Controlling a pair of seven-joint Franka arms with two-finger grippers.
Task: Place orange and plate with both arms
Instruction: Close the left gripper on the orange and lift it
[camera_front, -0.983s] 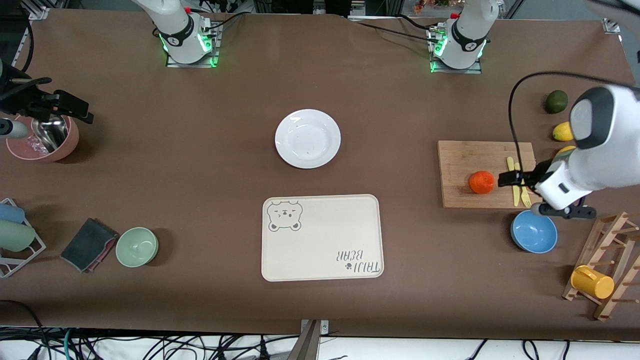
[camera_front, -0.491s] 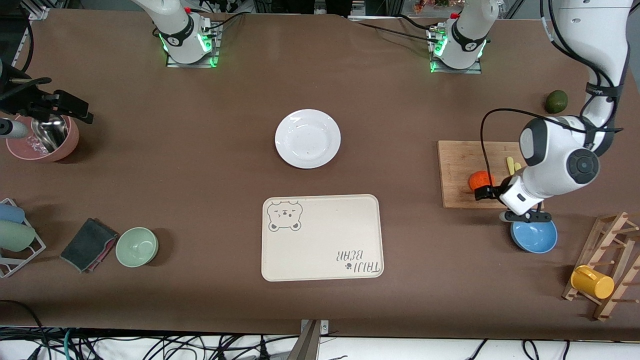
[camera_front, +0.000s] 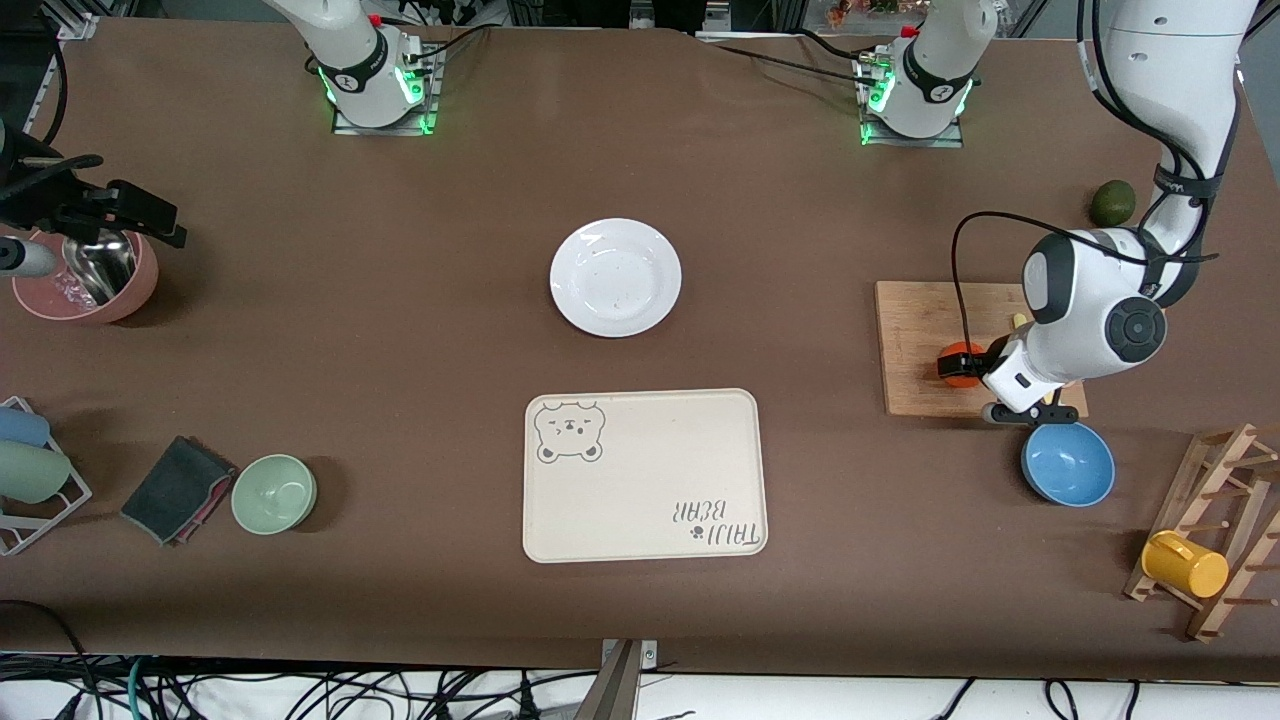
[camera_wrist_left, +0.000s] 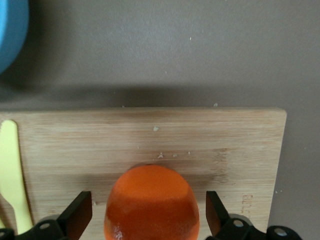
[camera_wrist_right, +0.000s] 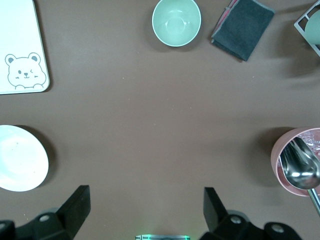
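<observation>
- The orange (camera_wrist_left: 151, 202) sits on the wooden cutting board (camera_front: 925, 345), toward the left arm's end of the counter (camera_front: 400, 330). It has not been lifted.
- Your left tool (camera_wrist_left: 149, 220) is spread wide, one finger (camera_wrist_left: 75, 216) on each side of the fruit and apart from it. Nothing is gripped.
- The step in hand looks like the pinch on the orange. In the left wrist view the fruit sits close to centred between the fingers. Keep it there as you close.
- Judged from its round, slightly flattened shape, it may roll. Close slowly and level so both fingers meet it together.
- A yellow plastic knife (camera_wrist_left: 14, 170) lies on the board just beside one finger. Keep that finger off it.
- The blue bowl (camera_front: 1067, 464) rests nearer the front camera than the board. Lift straight up before you travel.
- The white plate (camera_front: 615, 277) lies mid-counter, with the bear-print tray (camera_front: 644, 476) nearer the front camera than it.
- Your right tool (camera_wrist_right: 145, 212) waits, released and empty, over bare counter at the right arm's end, near the pink bowl (camera_front: 85, 290) holding a metal ladle (camera_wrist_right: 300, 167).
</observation>
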